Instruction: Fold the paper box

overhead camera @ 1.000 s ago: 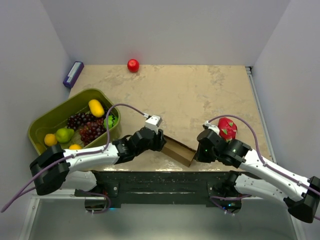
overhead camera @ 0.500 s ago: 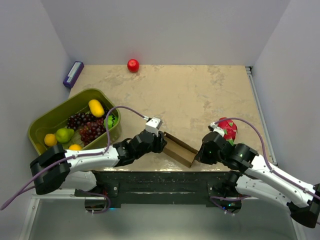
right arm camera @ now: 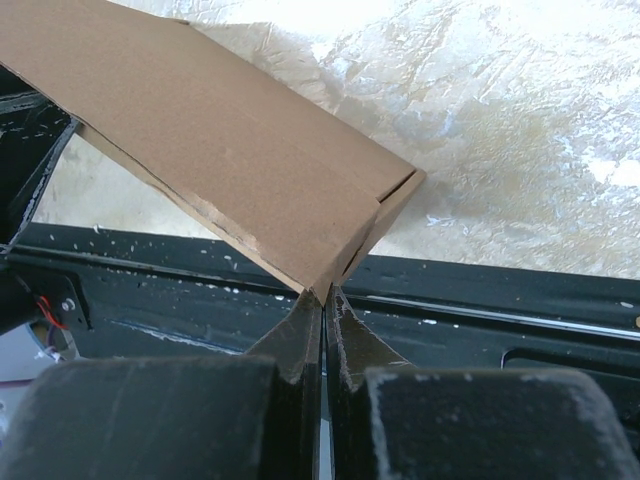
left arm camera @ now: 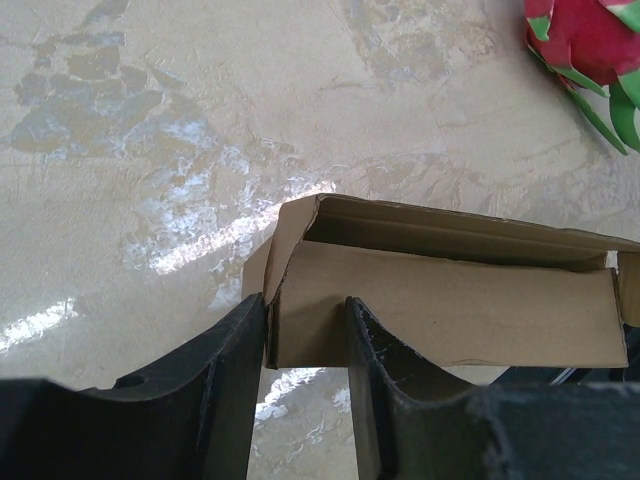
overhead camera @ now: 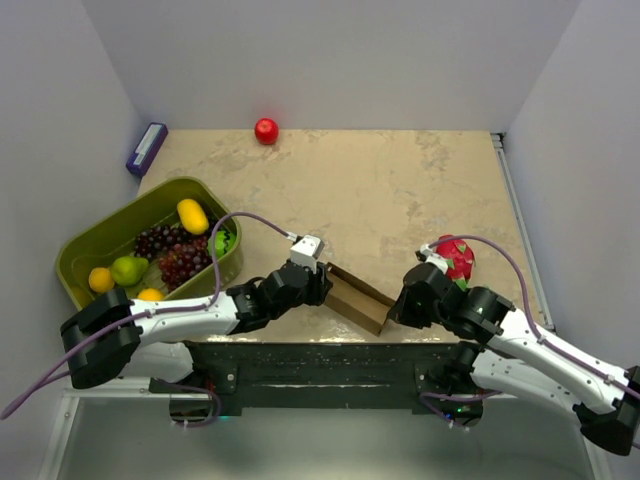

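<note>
The paper box (overhead camera: 358, 298) is a slim brown cardboard box with its top open, lying slantwise near the table's front edge between both arms. My left gripper (overhead camera: 322, 285) is at its left end. In the left wrist view the box's end (left arm camera: 440, 300) sits between the fingers of that gripper (left arm camera: 305, 320); the left finger presses the end flap and the right finger lies against the long side. My right gripper (overhead camera: 398, 305) is at the box's right end. In the right wrist view its jaws (right arm camera: 323, 300) are shut on the lowest corner of the box (right arm camera: 220, 150).
An olive-green basket (overhead camera: 75, 262) of fruit stands at the left. A red apple (overhead camera: 266, 131) and a purple block (overhead camera: 147, 148) lie at the back. A dragon fruit (overhead camera: 455, 258) sits just behind the right wrist. The black front rail (right arm camera: 500, 310) runs under the box's corner.
The left gripper's fingers have drawn in slightly on the box's end. The right arm has shifted a little to the right and nearer. The box has hardly moved.
</note>
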Tool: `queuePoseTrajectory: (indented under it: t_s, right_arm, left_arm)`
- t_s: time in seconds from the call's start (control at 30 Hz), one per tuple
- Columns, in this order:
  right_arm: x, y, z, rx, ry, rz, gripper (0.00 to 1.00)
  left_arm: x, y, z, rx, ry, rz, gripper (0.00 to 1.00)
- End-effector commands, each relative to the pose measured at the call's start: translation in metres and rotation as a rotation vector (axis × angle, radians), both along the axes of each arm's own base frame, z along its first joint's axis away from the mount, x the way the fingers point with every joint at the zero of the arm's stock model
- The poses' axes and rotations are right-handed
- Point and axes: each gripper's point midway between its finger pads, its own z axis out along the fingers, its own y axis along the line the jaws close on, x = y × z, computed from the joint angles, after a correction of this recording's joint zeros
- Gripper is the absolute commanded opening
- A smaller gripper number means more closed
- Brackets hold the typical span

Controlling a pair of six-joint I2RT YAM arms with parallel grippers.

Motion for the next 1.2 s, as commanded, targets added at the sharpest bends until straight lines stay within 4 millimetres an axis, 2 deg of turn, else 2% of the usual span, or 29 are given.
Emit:
queuePoseTrajectory:
  t_s: [0.0, 0.4, 0.73, 1.17]
  right_arm:
    - [0.006, 0.010, 0.008, 0.064, -0.024, -0.018, 0.00]
    - [0.006, 0.007, 0.013, 0.087, -0.036, -0.039, 0.00]
    - [0.001, 0.005, -0.001, 0.048, 0.002, -0.022, 0.00]
    - [-0.014, -0.016, -0.021, -0.117, 0.086, 0.034, 0.00]
  left_arm:
    - [-0.002, 0.015, -0.021, 0.112, 0.014, 0.011, 0.40]
    - [-0.003, 0.014, -0.022, 0.121, 0.014, 0.008, 0.40]
    - [-0.003, 0.013, -0.022, 0.122, 0.015, 0.006, 0.40]
    - [-0.002, 0.010, -0.017, 0.123, 0.010, 0.004, 0.40]
